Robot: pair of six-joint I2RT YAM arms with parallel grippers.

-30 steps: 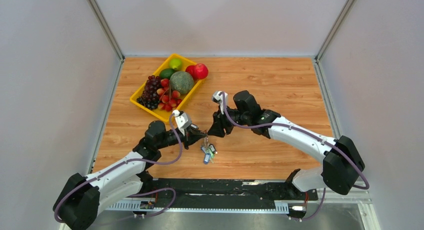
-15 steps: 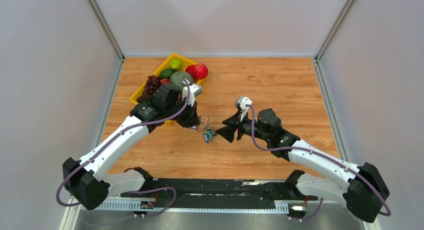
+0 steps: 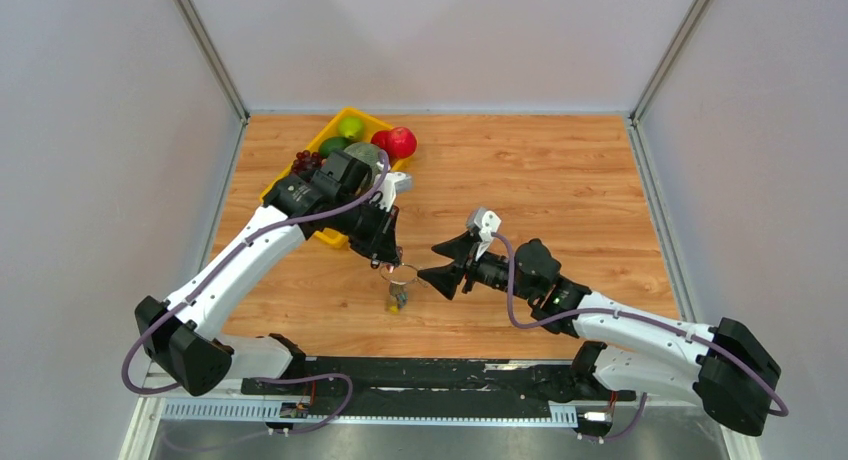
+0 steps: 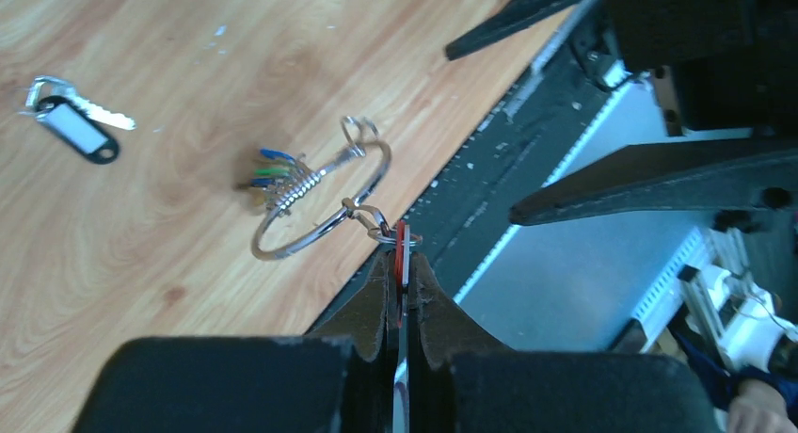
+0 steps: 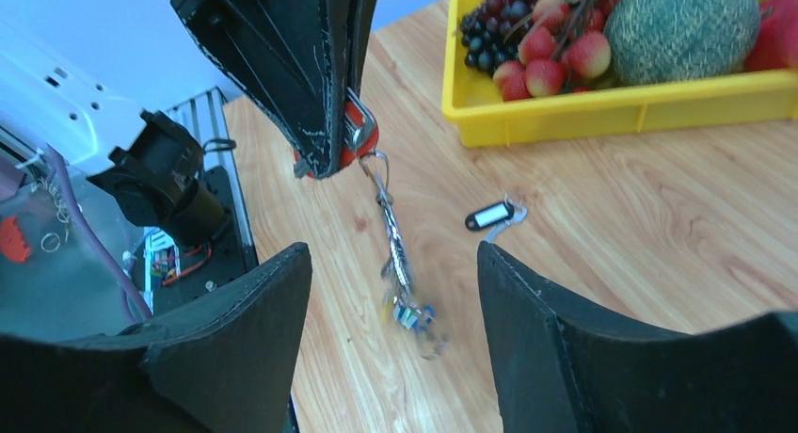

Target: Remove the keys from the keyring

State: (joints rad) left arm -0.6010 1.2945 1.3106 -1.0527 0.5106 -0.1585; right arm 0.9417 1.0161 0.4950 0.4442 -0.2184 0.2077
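The left gripper (image 4: 402, 268), jaws clenched on a red tag (image 4: 403, 248), dangles the keyring (image 4: 331, 224), keys (image 4: 279, 181) bunched at its low end; the right gripper (image 3: 428, 261) hovers just right, jaws released. Next, likely: pinch one key, thread it off. A yellow fruit tray (image 5: 612, 104) sits far left; a black-tagged key (image 4: 75, 127) lies loose on the counter (image 3: 560, 180)

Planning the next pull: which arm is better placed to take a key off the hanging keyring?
Probably the right. The right gripper is open and beside the keyring, which hangs by a red tag pinched in the left gripper. The left is occupied holding it up.
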